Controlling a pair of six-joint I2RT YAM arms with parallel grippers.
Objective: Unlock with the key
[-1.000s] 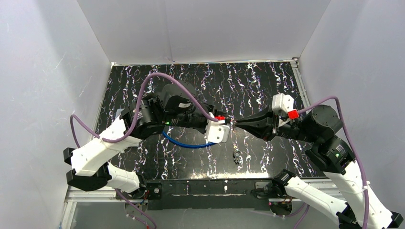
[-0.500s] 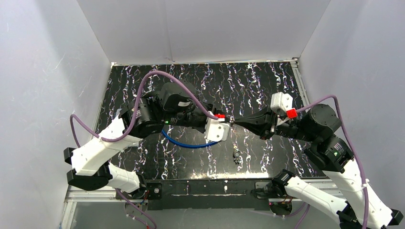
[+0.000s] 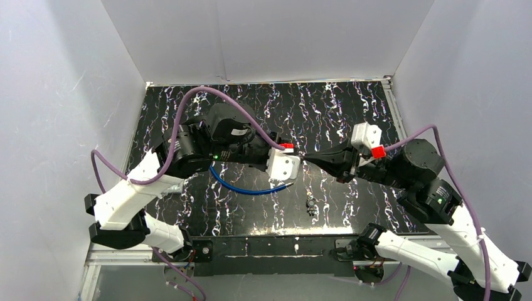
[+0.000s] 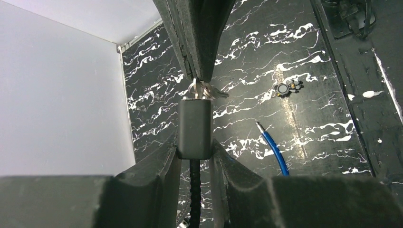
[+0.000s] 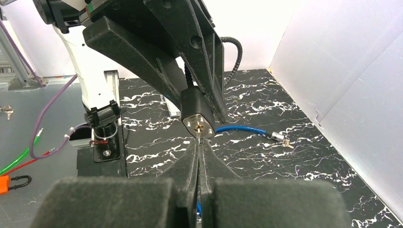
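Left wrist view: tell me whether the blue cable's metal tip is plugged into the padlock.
No, the metal tip of the blue cable lies free on the table, apart from the padlock held in the left tool.

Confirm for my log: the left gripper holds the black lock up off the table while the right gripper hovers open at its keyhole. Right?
Not quite. The right gripper is not open: the right wrist view shows it shut on the key at the keyhole. The left gripper does hold the black lock up off the table.
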